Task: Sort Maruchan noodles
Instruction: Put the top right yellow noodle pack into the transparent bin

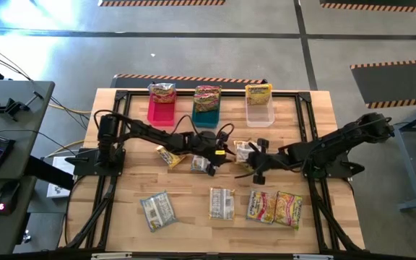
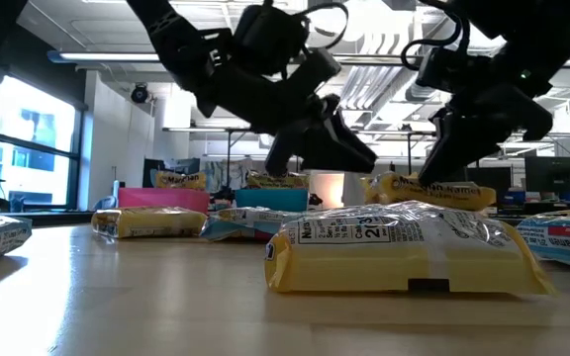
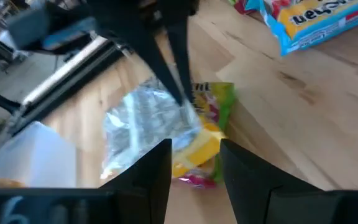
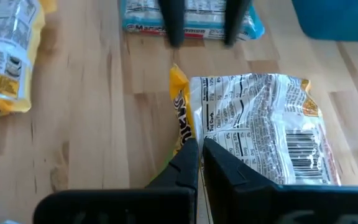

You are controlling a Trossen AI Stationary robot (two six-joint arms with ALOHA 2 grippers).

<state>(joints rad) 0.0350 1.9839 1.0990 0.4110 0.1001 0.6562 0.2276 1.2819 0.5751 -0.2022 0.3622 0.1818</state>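
The right gripper has its jaws nearly closed on the edge of a crinkly yellow-and-silver noodle packet at the middle of the wooden tabletop. The left gripper hovers just beside it, jaws open and empty. More packets lie along the front.

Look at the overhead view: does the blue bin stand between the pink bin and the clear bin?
Yes: along the table's far edge the blue bin stands between the pink bin and the clear bin, each holding a noodle packet.
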